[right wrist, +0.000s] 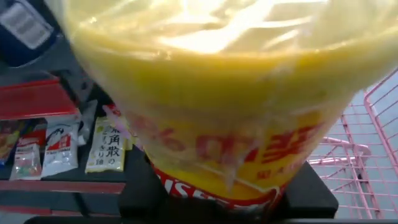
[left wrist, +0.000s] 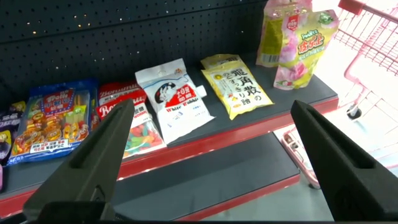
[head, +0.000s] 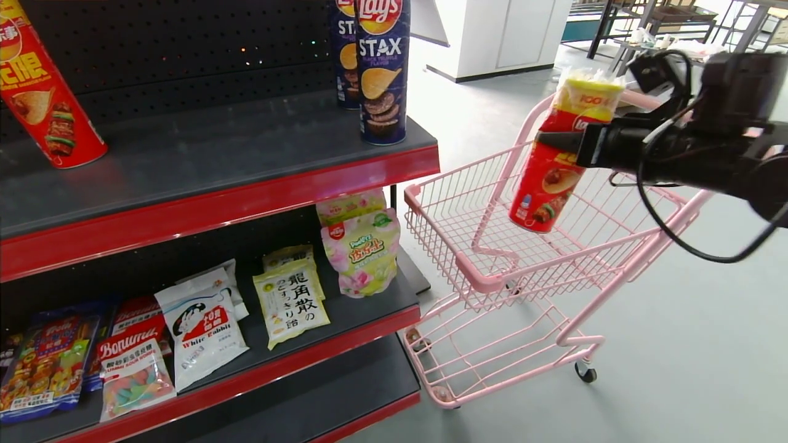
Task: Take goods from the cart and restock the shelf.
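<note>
Red chip can (head: 548, 172) hangs tilted above the cart (head: 486, 280) basket, clamped in the right gripper (head: 560, 144). Left gripper (left wrist: 211, 162) is spread and empty. Step judged: transfer to shelf. Next move calls for carrying it across to the upper shelf (head: 215, 154) and standing it upright.

The right arm extends in from the right, held high and roughly level. The right hand (head: 556, 143) is clamped around the upper part of a chip can (head: 545, 184) (gripped from the side, the can tilted). The left hand (left wrist: 211, 155) has its fingers (left wrist: 93, 162) spread wide apart.
</note>
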`<state>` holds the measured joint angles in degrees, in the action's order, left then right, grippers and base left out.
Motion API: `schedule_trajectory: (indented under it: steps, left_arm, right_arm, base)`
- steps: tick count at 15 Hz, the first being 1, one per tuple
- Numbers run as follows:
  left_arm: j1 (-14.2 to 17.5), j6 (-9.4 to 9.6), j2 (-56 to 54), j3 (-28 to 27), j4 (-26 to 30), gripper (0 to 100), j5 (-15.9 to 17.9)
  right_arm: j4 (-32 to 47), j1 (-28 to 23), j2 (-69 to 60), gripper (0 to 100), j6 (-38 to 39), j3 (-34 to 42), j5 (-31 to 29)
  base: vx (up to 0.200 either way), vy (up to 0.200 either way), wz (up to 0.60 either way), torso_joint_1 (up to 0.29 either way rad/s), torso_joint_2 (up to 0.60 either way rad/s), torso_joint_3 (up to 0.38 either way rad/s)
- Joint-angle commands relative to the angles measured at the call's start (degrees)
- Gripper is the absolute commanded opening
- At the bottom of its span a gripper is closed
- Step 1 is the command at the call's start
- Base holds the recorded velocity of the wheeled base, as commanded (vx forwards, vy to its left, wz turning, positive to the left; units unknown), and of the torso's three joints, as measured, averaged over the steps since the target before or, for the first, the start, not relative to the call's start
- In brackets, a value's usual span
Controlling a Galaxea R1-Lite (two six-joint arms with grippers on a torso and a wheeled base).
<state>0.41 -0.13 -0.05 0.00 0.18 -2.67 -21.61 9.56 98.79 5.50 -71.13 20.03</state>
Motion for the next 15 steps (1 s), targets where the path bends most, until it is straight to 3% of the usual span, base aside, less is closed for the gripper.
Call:
schedule_trajectory:
  steps: [1, 2, 4, 7, 12, 15]
  left_arm:
    - [0.02, -0.04, 0.05, 0.0, -0.01, 100, 0.03]
    - [0.02, -0.04, 0.05, 0.0, -0.01, 100, -0.05]
    - [0.02, -0.04, 0.05, 0.0, -0.01, 100, 0.03]
    - [0.02, -0.04, 0.05, 0.0, -0.01, 100, 0.03]
    - [0.02, 0.05, 0.05, 0.0, -0.01, 100, -0.05]
    - [0.02, 0.05, 0.05, 0.0, -0.01, 100, 0.03]
  right_arm:
    - [8.69, 6.61, -22.15, 0, -1.45, 11.63, -5.35]
    - [9.49, 7.67, -26.19, 0, -3.65, 16.55, -8.43]
    - [9.92, 10.39, -31.91, 0, -4.36, 22.62, -9.39]
    - [10.98, 10.57, -35.95, 0, -7.26, 27.98, -9.13]
    - [11.15, 13.82, -37.97, 0, -8.93, 29.56, -8.95]
    - [11.15, 17.34, -37.62, 0, -8.93, 30.79, -8.95]
  base:
    - [0.0, 0.0, 0.0, 0.0, 0.0, 0.0]
    - [0.0, 0.0, 0.0, 0.0, 0.0, 0.0]
    - [0.0, 0.0, 0.0, 0.0, 0.0, 0.0]
    - [0.0, 0.0, 0.0, 0.0, 0.0, 0.0]
    - [0.0, 0.0, 0.0, 0.0, 0.0, 0.0]
    - [0.0, 0.0, 0.0, 0.087, -0.33, -0.235]
